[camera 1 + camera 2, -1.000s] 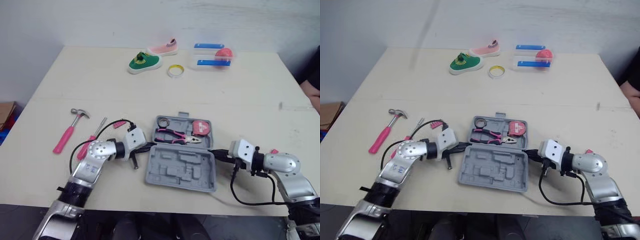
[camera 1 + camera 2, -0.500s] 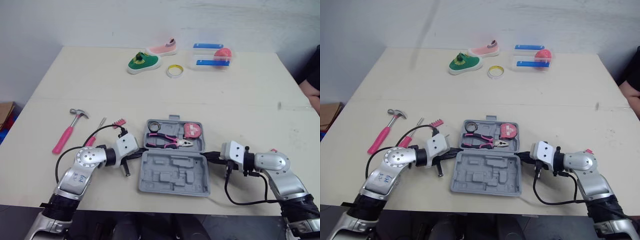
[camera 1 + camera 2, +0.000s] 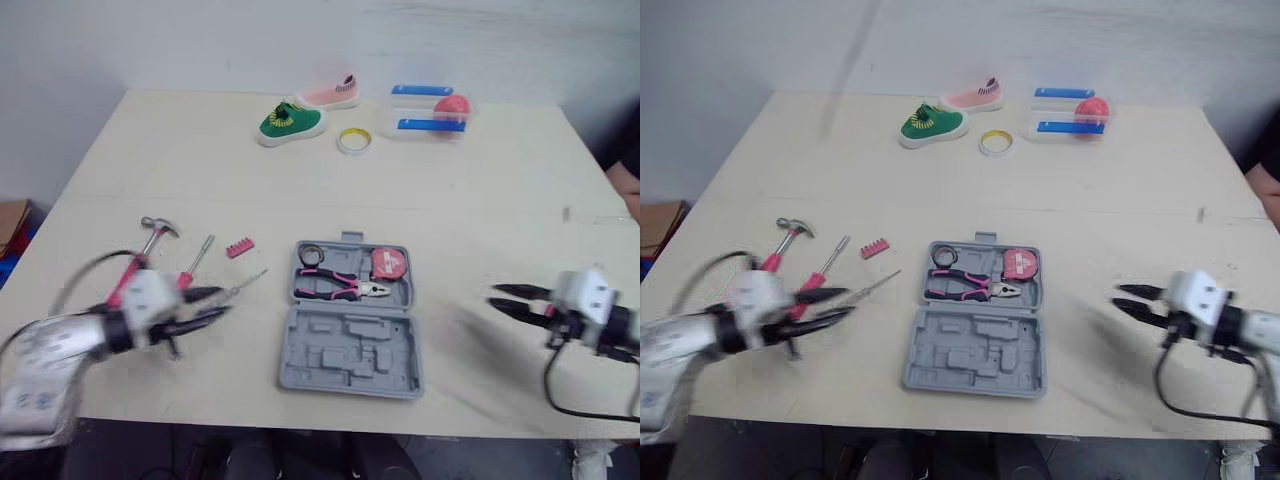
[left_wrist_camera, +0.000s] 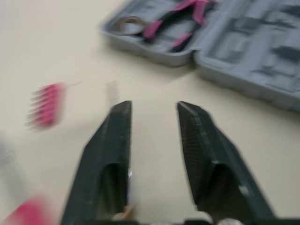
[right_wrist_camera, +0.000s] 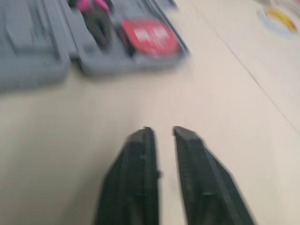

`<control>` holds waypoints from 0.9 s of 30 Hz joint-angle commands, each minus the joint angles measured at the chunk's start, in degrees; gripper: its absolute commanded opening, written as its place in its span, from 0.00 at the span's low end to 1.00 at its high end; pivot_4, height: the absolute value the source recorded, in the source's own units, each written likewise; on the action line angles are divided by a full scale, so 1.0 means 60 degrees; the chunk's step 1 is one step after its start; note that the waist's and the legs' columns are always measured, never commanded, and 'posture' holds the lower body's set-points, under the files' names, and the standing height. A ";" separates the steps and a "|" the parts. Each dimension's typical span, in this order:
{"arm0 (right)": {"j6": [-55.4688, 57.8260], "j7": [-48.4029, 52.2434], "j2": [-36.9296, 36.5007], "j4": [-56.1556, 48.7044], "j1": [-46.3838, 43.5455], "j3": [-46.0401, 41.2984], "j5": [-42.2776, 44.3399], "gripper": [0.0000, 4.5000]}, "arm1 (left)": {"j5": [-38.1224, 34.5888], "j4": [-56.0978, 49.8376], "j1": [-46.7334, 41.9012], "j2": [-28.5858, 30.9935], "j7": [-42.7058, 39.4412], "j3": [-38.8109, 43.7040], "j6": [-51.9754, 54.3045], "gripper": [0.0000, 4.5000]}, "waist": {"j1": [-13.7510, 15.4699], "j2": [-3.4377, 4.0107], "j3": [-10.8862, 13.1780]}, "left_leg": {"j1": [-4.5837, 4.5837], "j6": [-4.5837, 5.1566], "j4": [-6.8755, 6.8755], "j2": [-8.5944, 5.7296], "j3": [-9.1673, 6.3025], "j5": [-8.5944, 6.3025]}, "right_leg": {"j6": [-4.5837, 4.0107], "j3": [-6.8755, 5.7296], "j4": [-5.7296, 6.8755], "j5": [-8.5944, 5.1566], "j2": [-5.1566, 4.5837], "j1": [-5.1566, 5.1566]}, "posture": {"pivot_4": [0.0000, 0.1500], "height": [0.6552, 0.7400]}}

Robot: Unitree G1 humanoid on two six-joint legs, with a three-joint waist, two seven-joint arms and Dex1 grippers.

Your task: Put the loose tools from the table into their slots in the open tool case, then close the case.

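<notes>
Between left fingers [image 3: 204, 294] and right fingers [image 3: 514, 292] sits the tool case [image 3: 350, 345]

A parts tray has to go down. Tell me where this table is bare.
The broad middle band between the green shoe, tape roll and the tool case is bare, as is the stretch between the case and the right gripper. Left of the case is crowded: hammer, screwdriver, bit strip, left gripper.

The head pair looks forward and down from high over the bench [image 3: 480, 200]. Each wrist camera sits low and close behind its own fingers, the left pincer [image 4: 153, 107] and the right pincer [image 5: 163, 131]. Every view shares the tool case [image 3: 350, 335], lying beyond the fingertips.
</notes>
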 commanded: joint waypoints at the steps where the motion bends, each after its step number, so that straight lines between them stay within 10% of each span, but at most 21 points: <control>1: -0.0820 0.0222 -0.0331 0.0982 0.0261 -0.1112 0.0192 0.61 | -0.0513 0.1200 0.0068 0.0135 0.0603 0.1936 -0.0137 0.65 | -0.0019 -0.0010 0.0002 | 0.0014 0.0000 -0.0012 -0.0003 0.0002 -0.0001 | -0.0005 0.0001 -0.0013 -0.0003 -0.0001 0.0012 | 1.00 1.00; 5: -0.1632 0.0653 -0.0393 0.2231 0.0197 -0.1666 0.0448 0.98 | -0.0277 0.2747 0.0190 0.0805 0.0639 0.2992 -0.0548 0.98 | -0.0039 -0.0016 0.0002 | 0.0021 0.0020 -0.0032 -0.0006 0.0004 -0.0037 | -0.0010 -0.0007 -0.0041 0.0001 -0.0008 0.0028 | 1.00 1.00; 15: -0.3334 0.0743 -0.0897 0.5499 -0.0156 -0.2025 0.0280 0.98 | 0.0097 0.7633 0.0789 0.2355 0.0971 0.4620 -0.2165 0.98 | -0.0260 -0.0012 0.0002 | 0.0024 -0.0002 -0.0063 0.0004 0.0064 -0.0063 | -0.0044 -0.0010 -0.0062 -0.0035 -0.0009 -0.0008 | 1.00 1.00; 27: -0.1440 0.2228 0.1071 0.1486 -0.0905 -0.1085 0.2831 0.98 | -0.1578 0.2010 0.1596 0.0964 0.0451 0.3042 0.0105 0.98 | -0.0291 -0.0021 -0.0003 | 0.0033 -0.0008 -0.0055 0.0008 0.0025 -0.0046 | -0.0024 -0.0006 0.0023 -0.0024 -0.0005 -0.0001 | 1.00 1.00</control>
